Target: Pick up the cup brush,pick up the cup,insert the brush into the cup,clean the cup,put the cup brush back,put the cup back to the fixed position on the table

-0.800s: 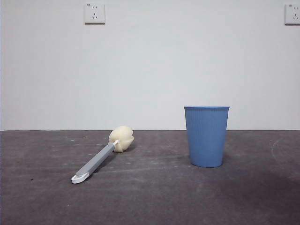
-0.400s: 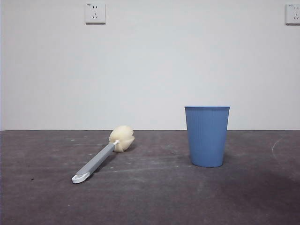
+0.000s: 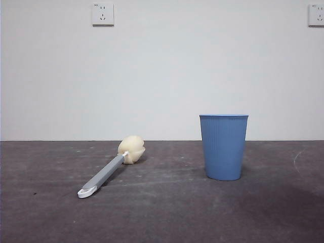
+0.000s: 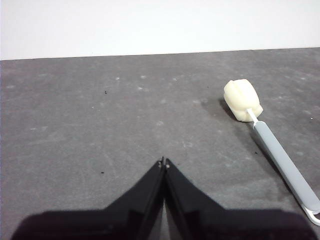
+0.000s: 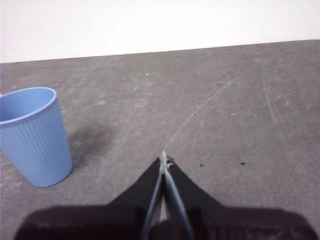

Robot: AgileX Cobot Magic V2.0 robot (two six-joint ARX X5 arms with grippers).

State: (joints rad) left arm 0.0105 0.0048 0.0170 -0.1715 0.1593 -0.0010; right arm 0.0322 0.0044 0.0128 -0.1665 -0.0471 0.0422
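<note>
While both fingers (image 4: 164,162) (image 5: 164,156) meet, cup brush (image 4: 272,140) lies apart.

Cup (image 3: 223,147) is plain blue with fine vertical ribs. Brush (image 3: 109,171) has a grey handle, white loop end, cream-yellow sponge head. Desk (image 3: 167,212) is dark grey, scuffed with pale marks. Both pincers (image 4: 164,162) (image 5: 163,159) black.
</note>
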